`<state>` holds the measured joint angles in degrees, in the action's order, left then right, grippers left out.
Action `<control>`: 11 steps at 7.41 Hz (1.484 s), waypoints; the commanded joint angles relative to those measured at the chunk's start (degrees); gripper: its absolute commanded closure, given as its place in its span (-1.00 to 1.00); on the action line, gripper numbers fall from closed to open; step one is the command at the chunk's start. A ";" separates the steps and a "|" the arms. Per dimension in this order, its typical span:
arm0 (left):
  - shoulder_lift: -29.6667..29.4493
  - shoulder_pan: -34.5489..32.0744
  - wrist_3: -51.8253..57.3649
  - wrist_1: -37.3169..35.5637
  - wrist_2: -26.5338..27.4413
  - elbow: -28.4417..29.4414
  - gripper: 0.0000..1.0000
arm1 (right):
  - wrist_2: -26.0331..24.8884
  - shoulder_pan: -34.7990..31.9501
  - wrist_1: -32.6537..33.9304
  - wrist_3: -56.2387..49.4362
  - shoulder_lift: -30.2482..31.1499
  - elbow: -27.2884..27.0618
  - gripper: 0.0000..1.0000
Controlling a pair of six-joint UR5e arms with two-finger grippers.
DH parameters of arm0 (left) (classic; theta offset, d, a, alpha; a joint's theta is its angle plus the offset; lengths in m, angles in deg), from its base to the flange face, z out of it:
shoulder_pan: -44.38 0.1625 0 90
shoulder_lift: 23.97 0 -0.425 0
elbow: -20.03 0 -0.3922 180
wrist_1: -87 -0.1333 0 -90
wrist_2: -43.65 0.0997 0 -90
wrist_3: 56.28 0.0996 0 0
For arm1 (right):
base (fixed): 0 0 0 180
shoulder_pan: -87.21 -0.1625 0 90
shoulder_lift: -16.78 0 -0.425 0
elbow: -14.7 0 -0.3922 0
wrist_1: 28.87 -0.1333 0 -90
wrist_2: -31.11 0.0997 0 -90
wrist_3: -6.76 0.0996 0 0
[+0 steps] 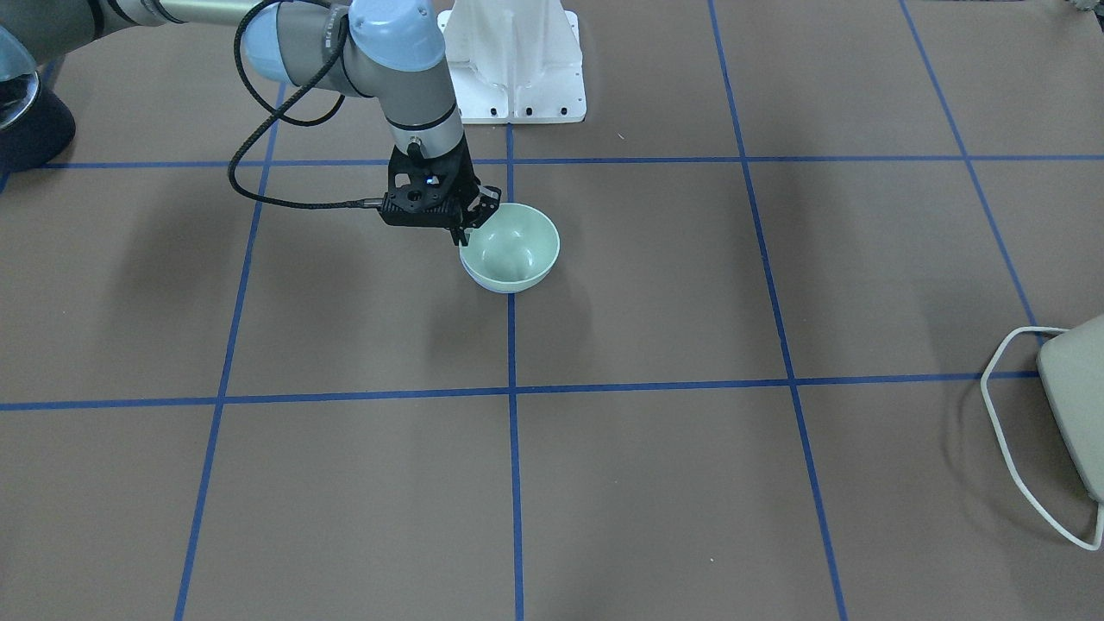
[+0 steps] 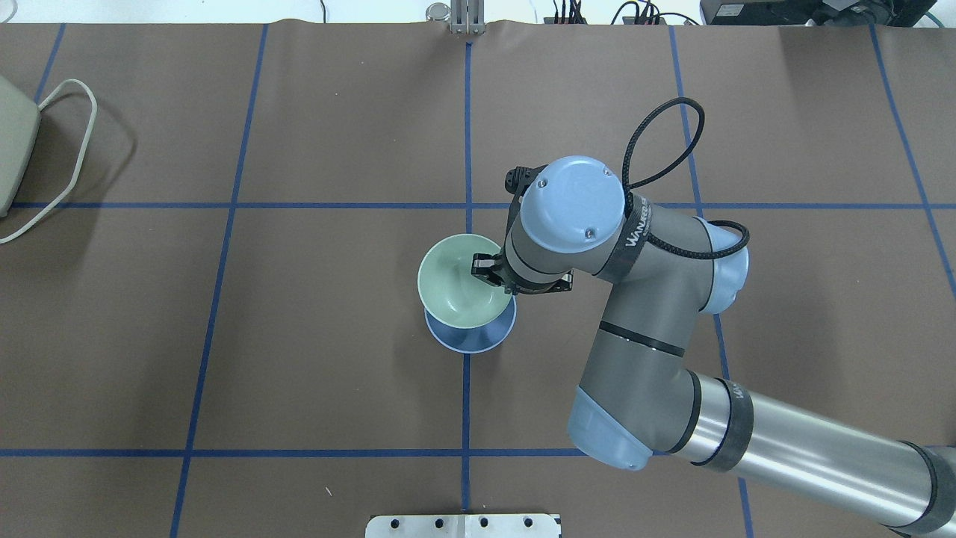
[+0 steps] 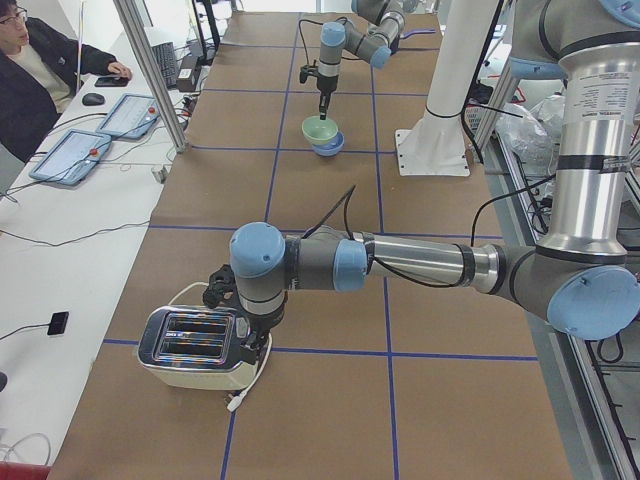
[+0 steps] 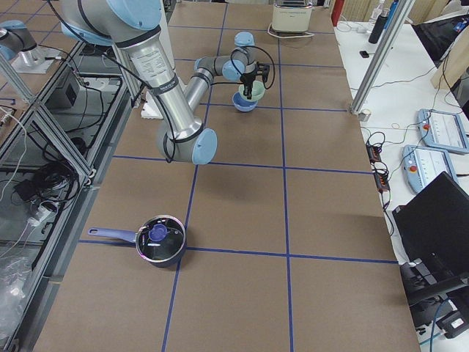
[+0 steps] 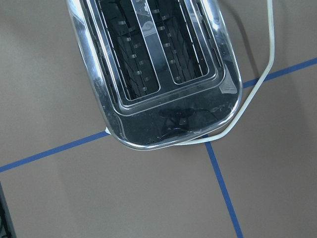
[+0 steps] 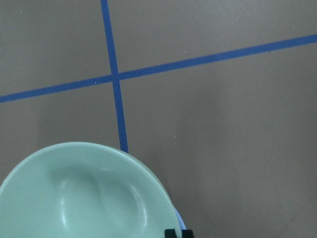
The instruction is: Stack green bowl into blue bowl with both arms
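Observation:
My right gripper point(image 1: 466, 228) is shut on the rim of the pale green bowl point(image 1: 511, 248) and holds it over the blue bowl point(image 2: 472, 338). In the overhead view only a crescent of the blue bowl shows under the green bowl point(image 2: 457, 282). The left side view shows the green bowl point(image 3: 320, 129) sitting high over the blue bowl point(image 3: 331, 148); I cannot tell if they touch. The right wrist view shows the green bowl point(image 6: 84, 198) from above. My left gripper point(image 3: 226, 296) hovers over a toaster at the table's far end; it is open.
The chrome toaster point(image 5: 153, 69) with its white cord point(image 2: 71, 149) stands at the table's left end. A dark pot with a lid point(image 4: 160, 242) stands at the right end. The white pedestal point(image 1: 517, 60) is behind the bowls. An operator point(image 3: 35, 70) sits beside the table.

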<state>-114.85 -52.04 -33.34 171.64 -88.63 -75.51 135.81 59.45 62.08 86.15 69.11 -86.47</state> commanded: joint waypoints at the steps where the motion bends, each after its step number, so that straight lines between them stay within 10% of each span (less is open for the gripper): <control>1: 0.00 0.09 0.09 0.00 0.00 0.00 -0.97 | -0.64 1.82 0.02 0.06 0.31 0.36 1.00; 8: 0.00 0.00 0.26 0.00 0.00 0.17 -0.97 | -1.08 2.44 -1.55 -0.91 0.84 2.11 1.00; 9: 0.00 0.00 0.26 0.00 0.00 0.17 -0.97 | -1.08 2.35 -2.26 -0.82 0.84 2.29 0.46; 10: 0.00 0.09 0.26 0.00 0.00 0.35 -0.97 | -2.21 2.18 -2.36 -1.08 0.84 2.12 -0.98; 11: 0.00 0.09 0.26 0.00 0.00 0.44 -0.97 | -3.09 0.44 -2.27 -1.17 0.50 2.03 -1.00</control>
<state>-114.85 -52.00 -33.08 171.64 -88.63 -75.19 133.76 61.29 59.92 85.12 69.86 -84.35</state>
